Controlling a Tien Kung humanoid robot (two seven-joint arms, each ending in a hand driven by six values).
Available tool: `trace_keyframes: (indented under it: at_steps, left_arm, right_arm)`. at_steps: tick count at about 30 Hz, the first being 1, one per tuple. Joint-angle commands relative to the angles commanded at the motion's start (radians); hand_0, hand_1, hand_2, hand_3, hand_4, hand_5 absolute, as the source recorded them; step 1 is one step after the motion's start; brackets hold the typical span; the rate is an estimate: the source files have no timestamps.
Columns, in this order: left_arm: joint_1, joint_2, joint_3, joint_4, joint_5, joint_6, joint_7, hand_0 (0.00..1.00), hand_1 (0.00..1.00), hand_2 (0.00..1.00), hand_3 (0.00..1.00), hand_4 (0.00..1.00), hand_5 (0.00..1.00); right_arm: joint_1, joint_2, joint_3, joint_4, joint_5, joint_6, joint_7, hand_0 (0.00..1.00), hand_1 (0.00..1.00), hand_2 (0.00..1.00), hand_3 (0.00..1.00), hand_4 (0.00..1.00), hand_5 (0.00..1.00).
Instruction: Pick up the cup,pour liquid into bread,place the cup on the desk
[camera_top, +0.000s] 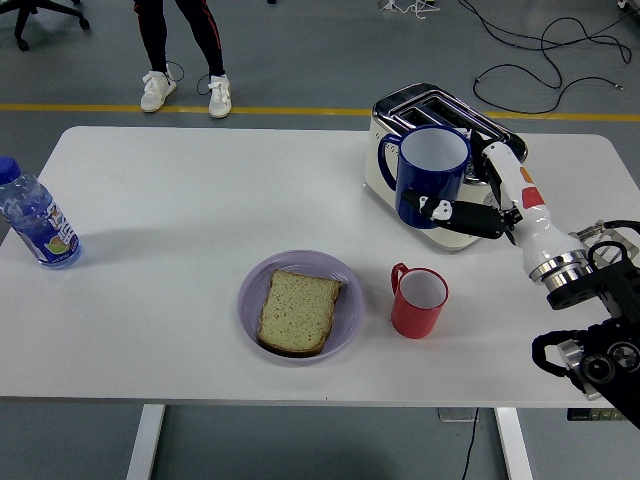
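Right hand (470, 212) clasped round the blue cup (430, 176), held upright in front of the toaster (440, 165); bread (297, 310) lay on purple plate (345, 300), red cup (418, 301) just beside

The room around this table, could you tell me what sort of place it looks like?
Probably a lab or workshop set up as a mock breakfast table. The grey floor carries a yellow line and loose cables, while the white table holds a toaster and bread.

You see right hand (470, 215) w/ black fingers, white forearm shell w/ red-orange mark, silver wrist ring, black joints and cables below.
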Motion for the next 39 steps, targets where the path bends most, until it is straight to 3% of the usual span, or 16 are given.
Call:
trace_keyframes:
  at_steps: [6,16,25,33,39]
  left_arm:
    - [-0.005,0.000,0.006,0.000,-0.007,-0.001,0.000,0.657,0.693,0.712,0.597,0.319,0.890]
    - [-0.008,0.000,0.013,0.000,-0.020,-0.002,0.001,0.657,0.692,0.711,0.597,0.320,0.891]
    - [-0.009,0.000,0.012,0.000,-0.025,-0.001,0.001,0.657,0.692,0.711,0.597,0.320,0.888]
    - [-0.009,0.000,0.012,0.000,-0.024,-0.004,0.002,0.657,0.692,0.711,0.596,0.319,0.887]
    - [-0.008,0.000,0.011,0.000,-0.025,-0.006,0.004,0.657,0.692,0.711,0.596,0.320,0.886]
  right_arm:
    - [0.144,0.012,-0.111,-0.041,-0.091,0.084,-0.085,0.168,0.174,0.478,0.543,0.673,0.002]
    - [0.353,0.063,-0.317,-0.188,-0.255,0.138,-0.141,0.167,0.165,0.468,0.543,0.665,0.002]
    - [0.488,0.103,-0.475,-0.329,-0.361,0.145,-0.146,0.170,0.169,0.466,0.544,0.654,0.002]
    - [0.591,0.114,-0.600,-0.352,-0.492,0.127,-0.140,0.178,0.174,0.466,0.545,0.644,0.002]
    - [0.649,0.127,-0.673,-0.367,-0.529,0.088,-0.074,0.181,0.177,0.467,0.546,0.637,0.002]
